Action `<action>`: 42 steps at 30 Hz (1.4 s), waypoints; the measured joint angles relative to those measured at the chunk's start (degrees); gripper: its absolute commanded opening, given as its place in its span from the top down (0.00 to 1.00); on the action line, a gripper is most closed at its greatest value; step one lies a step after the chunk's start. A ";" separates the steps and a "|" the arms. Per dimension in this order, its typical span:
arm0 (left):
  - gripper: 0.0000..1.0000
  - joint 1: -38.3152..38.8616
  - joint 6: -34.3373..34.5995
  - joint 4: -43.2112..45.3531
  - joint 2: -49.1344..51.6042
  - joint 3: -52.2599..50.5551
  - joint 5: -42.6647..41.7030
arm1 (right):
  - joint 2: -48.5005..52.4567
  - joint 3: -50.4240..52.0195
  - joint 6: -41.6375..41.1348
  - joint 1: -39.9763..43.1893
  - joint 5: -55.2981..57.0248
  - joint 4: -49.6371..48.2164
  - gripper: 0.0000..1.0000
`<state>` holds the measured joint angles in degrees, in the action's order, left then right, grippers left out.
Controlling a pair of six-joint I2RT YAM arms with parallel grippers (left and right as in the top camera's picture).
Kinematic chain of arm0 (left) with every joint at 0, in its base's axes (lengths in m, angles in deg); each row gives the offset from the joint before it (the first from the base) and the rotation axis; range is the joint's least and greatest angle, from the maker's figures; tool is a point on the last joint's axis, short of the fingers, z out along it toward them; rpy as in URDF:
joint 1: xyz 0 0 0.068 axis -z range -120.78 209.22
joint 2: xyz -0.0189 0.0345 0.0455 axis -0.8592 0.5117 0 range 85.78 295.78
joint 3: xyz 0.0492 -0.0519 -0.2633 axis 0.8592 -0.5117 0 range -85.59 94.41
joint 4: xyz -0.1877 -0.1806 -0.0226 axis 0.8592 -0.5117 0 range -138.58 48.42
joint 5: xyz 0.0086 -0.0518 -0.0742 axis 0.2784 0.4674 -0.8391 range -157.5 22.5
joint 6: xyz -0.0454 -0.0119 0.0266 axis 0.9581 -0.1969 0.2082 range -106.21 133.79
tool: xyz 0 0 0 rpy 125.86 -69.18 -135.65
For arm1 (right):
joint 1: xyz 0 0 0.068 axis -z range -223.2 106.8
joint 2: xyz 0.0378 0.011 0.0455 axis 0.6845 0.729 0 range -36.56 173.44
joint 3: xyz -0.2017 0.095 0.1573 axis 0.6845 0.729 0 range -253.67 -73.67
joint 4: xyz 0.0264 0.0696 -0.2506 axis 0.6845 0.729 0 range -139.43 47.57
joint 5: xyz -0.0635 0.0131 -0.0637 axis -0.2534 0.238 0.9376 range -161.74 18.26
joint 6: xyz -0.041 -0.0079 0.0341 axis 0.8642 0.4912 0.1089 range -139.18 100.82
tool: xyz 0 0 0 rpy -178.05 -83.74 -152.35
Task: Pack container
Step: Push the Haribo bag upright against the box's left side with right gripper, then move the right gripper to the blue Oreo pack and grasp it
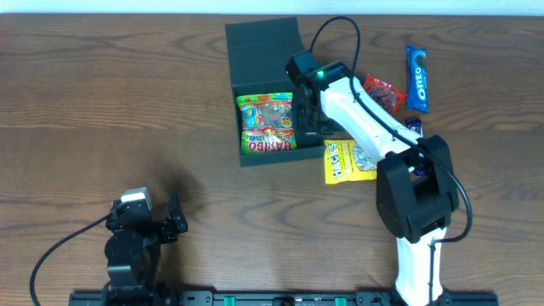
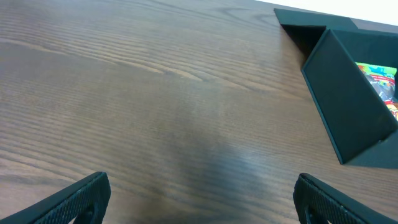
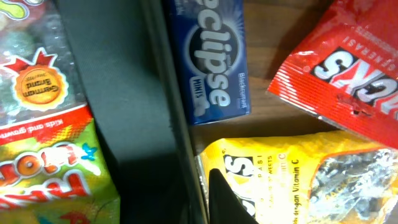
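Nearest your right wrist camera lies a glossy blue Eclipse mints box (image 3: 211, 62), which the arm covers overhead. The right tool (image 1: 308, 126) sits at the right wall of the matte teal container (image 1: 263, 42), far-centre on the table (image 2: 124, 93); you cannot tell its spread. The left tool (image 2: 202, 199) gapes wide, empty.

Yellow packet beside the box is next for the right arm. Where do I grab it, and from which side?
Straight down from above: the yellow packet lies flat on the table, so no edge can be got under. Pinch its crinkled clear half, on the side away from the container wall, where the film looks slack enough to gather.
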<state>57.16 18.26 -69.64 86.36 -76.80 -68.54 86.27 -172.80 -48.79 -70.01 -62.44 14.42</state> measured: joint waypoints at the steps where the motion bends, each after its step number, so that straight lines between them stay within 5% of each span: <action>1: 0.05 0.00 0.00 0.00 0.00 -0.02 0.00 | 0.00 0.00 0.15 0.00 -0.26 0.07 0.99; 28: 0.05 0.00 0.00 -0.02 0.00 0.00 0.00 | 0.00 0.00 3.76 0.00 0.57 0.42 0.99; 29: 0.05 0.00 0.00 0.00 0.00 0.00 0.00 | 0.00 0.00 3.98 0.00 0.57 0.42 0.95; 31: 0.05 0.00 0.00 0.00 0.00 0.00 0.00 | 0.00 0.00 4.59 0.00 0.85 0.57 0.53; 32: 0.05 0.00 0.00 0.00 0.00 0.00 0.00 | 0.00 0.00 4.87 0.02 0.90 0.79 0.44; 42: 0.05 0.00 0.00 0.00 0.00 0.00 0.00 | -0.31 -8.24 5.51 0.04 -1.97 3.80 0.16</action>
<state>57.16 18.26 -69.64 86.36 -76.80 -68.54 85.96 -181.04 -43.28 -69.96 -64.41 18.22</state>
